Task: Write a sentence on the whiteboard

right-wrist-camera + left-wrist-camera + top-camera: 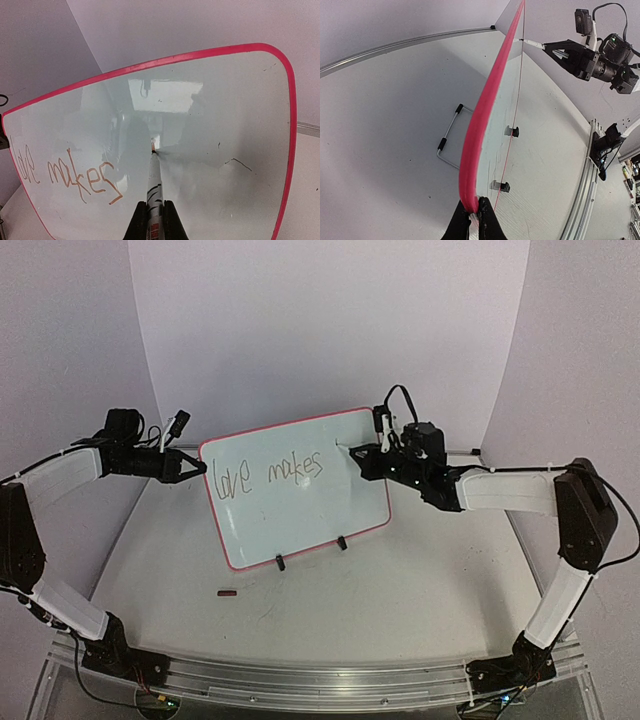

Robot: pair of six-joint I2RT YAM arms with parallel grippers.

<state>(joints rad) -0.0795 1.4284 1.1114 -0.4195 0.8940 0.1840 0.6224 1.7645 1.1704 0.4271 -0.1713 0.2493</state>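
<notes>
Over our matte white table (400, 580), left claw (476, 209) pinches the glossy red-framed whiteboard (300, 515); right claw (156, 205) grasps a marker (154, 175) ahead.

White table (430, 580), whiteboard (310, 515) standing, small dark object (227, 592)

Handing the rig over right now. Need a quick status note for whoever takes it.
Left gripper: shut on the left edge of the glossy white whiteboard with the red-pink frame.
Right gripper: shut on a slim marker, tip at the board just right of the writing.
Done: thin dark handwritten words, "love makes", on one line.
Left: the rest of the sentence. The lower half of the board is blank.
</notes>
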